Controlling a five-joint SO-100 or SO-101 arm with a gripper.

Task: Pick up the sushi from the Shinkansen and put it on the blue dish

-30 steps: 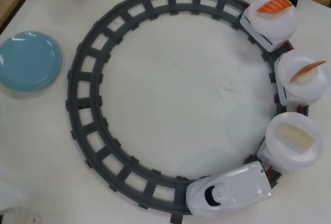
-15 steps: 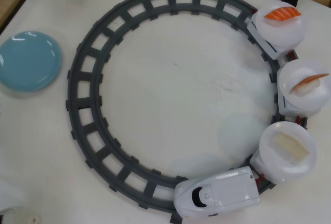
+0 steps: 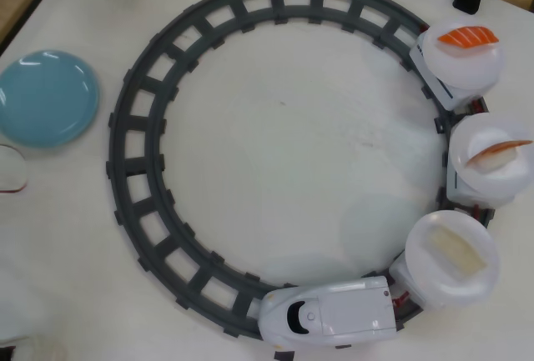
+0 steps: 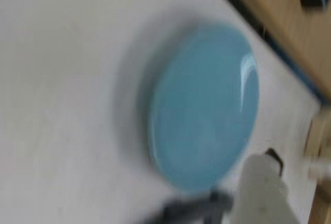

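Train (image 3: 327, 321) has rolled further along the track (image 3: 138, 203), its plate (image 3: 451, 259) carrying the sushi (image 3: 456, 250) nearer; I hover by the empty dish (image 4: 204, 105), gripper (image 4: 227, 208) blurred, state unreadable.

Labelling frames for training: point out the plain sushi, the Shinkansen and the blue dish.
sushi (image 3: 457, 252), overhead view, middle of block.
Shinkansen (image 3: 334, 318), overhead view, engine roof.
blue dish (image 3: 46, 98), overhead view, bare centre.
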